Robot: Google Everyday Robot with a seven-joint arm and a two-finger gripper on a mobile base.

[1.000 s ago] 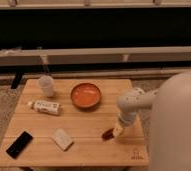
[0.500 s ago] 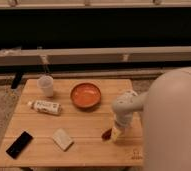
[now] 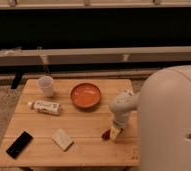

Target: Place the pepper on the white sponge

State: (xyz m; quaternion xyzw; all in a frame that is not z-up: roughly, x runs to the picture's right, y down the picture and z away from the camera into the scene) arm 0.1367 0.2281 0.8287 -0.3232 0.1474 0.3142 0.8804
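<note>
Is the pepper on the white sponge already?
No: the pepper is at the gripper, over bare table, apart from the white sponge.

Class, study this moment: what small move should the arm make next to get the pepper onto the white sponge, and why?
Probably secure the pepper first. The tool is low over the right part of the table, close beside the pepper, which seems to rest on the wood; the white sponge lies apart, picture-left, bare.

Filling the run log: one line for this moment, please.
tool: front-right of table | pepper: at tool | white sponge: bare, apart from pepper
</note>
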